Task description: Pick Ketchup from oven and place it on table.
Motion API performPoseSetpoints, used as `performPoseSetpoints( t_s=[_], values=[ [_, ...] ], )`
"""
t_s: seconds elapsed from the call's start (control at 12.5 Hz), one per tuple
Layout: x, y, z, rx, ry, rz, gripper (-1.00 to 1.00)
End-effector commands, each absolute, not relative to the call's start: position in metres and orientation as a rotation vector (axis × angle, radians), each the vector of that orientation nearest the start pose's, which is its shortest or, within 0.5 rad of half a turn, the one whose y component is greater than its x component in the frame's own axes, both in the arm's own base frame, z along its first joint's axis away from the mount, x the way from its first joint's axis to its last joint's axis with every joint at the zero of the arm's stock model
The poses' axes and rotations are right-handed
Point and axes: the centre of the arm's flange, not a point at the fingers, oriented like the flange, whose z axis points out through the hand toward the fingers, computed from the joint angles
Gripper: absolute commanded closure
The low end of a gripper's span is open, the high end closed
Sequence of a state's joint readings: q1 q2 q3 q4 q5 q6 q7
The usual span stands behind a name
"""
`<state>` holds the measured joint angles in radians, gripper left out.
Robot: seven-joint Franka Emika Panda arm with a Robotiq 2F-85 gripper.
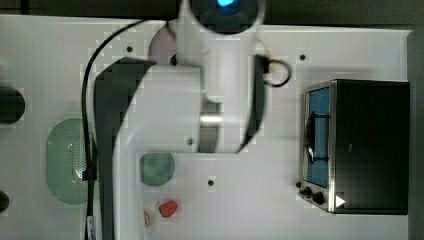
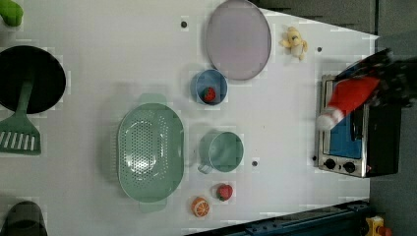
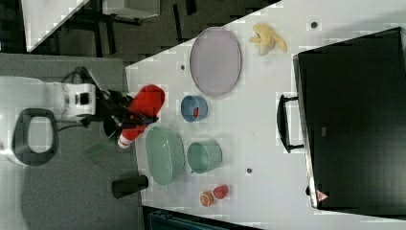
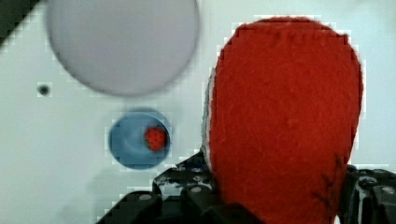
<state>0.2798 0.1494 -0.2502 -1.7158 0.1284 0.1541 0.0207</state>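
Ketchup (image 4: 285, 126), red and soft-looking, looms large in the wrist view, clamped between the black tool (image 4: 275, 196) fingers and hanging in the air above the white surface (image 4: 56, 154), off to one side of a blue bowl (image 4: 135, 140) with a strawberry (image 4: 155, 138), clear of the oven (image 2: 361, 130).

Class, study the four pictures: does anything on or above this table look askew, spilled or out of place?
Nothing is spilled or broken. The one odd sight is the ketchup: it hangs tilted in the gripper, white cap lowest, held above the table rather than standing on it. A strawberry sits inside the blue bowl.
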Motion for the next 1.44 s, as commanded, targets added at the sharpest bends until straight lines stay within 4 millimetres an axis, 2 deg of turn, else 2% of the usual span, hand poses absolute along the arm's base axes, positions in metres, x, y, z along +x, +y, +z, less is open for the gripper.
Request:
performPoseSetpoints(
  t_s=[0.08, 0.56, 0.88, 0.96, 1.04, 1.2, 1.36, 1.44],
  values=[
    [0.58, -0.006, 0.423, -2.784, 1.578, 0.308, -0.24],
    [0.539, -0.017, 0.291, -2.774, 1.665, 0.336, -0.24],
    [0.529, -0.017, 0.216, -2.796, 1.667, 0.226, -0.24],
    [0.527, -0.016, 0.201, -2.805, 1.667, 0.223, -0.3],
    [0.526, -0.015, 0.19, -2.812, 1.664, 0.215, -0.49],
    [0.527, -0.015, 0.188, -2.81, 1.664, 0.197, -0.93],
    [0.532, -0.015, 0.203, -2.794, 1.658, 0.165, -1.0],
    [0.538, -0.015, 0.22, -2.775, 1.65, 0.125, -1.0]
  ],
)
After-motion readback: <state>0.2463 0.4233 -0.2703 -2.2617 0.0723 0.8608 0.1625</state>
